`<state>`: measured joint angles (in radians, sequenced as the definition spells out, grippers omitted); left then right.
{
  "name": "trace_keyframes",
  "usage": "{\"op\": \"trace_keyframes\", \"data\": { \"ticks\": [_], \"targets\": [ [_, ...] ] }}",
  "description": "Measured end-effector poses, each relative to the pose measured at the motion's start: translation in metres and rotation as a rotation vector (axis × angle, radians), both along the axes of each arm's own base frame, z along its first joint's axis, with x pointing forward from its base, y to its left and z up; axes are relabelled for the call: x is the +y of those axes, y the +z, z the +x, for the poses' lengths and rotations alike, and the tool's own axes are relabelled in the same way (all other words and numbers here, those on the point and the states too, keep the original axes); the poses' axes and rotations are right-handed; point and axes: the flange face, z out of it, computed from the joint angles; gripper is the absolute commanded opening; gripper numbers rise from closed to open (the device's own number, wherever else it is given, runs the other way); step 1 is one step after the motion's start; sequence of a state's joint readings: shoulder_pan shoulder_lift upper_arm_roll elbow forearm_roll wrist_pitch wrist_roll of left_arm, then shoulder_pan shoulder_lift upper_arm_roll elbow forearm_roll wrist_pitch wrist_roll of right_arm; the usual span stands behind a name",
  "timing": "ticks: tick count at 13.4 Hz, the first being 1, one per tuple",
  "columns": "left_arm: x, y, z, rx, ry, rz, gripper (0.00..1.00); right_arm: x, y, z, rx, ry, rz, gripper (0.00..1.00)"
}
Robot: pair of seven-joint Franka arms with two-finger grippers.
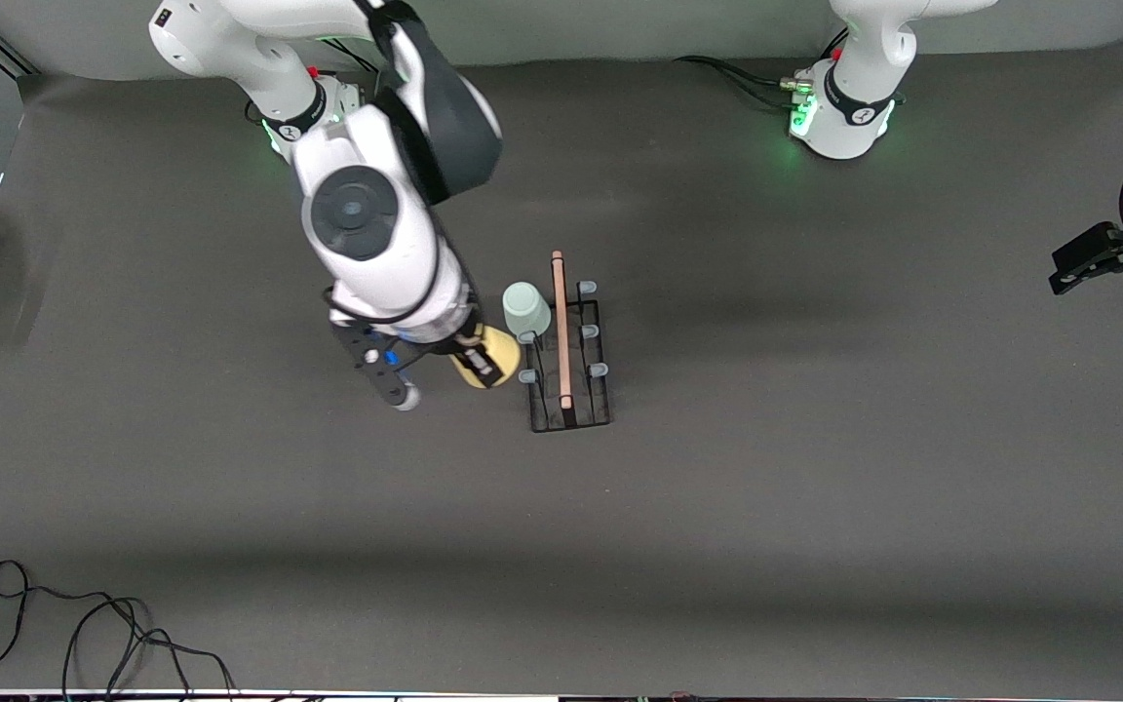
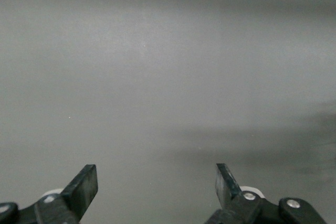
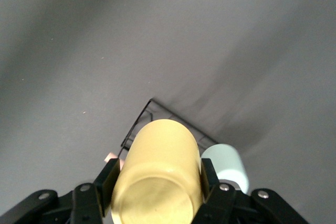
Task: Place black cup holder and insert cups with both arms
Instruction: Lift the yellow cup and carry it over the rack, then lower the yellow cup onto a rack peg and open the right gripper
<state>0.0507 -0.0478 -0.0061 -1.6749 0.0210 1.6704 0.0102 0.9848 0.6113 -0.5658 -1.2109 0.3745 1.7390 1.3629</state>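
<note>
Front view only: table (image 1: 815,507) edge

Yellow cup (image 3: 157,174) smooth matt plastic; black cup holder (image 1: 571,366) thin wire, wooden rod; table (image 1: 815,487) matt grey.

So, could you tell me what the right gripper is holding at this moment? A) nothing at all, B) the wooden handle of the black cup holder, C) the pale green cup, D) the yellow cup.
D: the right gripper is shut on the yellow cup, beside the black cup holder, where the pale green cup already sits on a peg; the left gripper waits open over bare table.
</note>
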Motion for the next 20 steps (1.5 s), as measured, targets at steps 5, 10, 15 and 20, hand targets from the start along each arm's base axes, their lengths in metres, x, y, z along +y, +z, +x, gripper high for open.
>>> {"op": "trace_keyframes", "data": {
  "ticks": [5, 10, 15, 20],
  "targets": [
    [-0.006, 0.007, 0.004, -0.040, -0.005, -0.021, 1.00, 0.038, -0.052, -0.005, -0.021, 0.001, -0.020, 0.26],
    [-0.001, 0.002, 0.005, -0.025, 0.012, -0.033, 1.00, 0.039, -0.065, 0.000, -0.045, -0.001, -0.037, 0.26],
    [-0.013, -0.007, -0.009, 0.096, -0.007, -0.024, 1.00, 0.030, -0.069, 0.005, -0.042, -0.002, -0.045, 0.26],
    [-0.066, -0.004, -0.015, 0.110, -0.040, 0.012, 1.00, 0.025, -0.104, 0.004, -0.066, -0.010, -0.045, 0.26]
  ]
}}
